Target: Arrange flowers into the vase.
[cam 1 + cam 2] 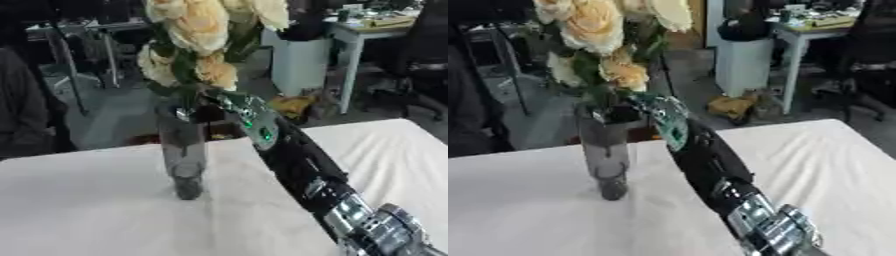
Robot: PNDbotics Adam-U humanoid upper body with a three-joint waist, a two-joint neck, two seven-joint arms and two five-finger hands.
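Reaching up from the lower right, my right arm (306, 170) is crossing the white table (87, 200). My right hand (241, 110) is meeting the stems at the vase (182, 150) mouth; I cannot tell how far its fingers are curling. Cream flowers (197, 25) are standing in the upright dark vase near the table's far edge.

The vase (182, 155) before me is a tall, narrow cylinder of dark smoky glass, standing upright on the table toward its far edge, with a narrower, darker base. The flowers (201, 30) are a bunch of pale yellow-cream blooms with dark green leaves. Their stems enter the vase mouth, and the blooms rise well above the rim, spreading up and slightly right out of the top of the view.
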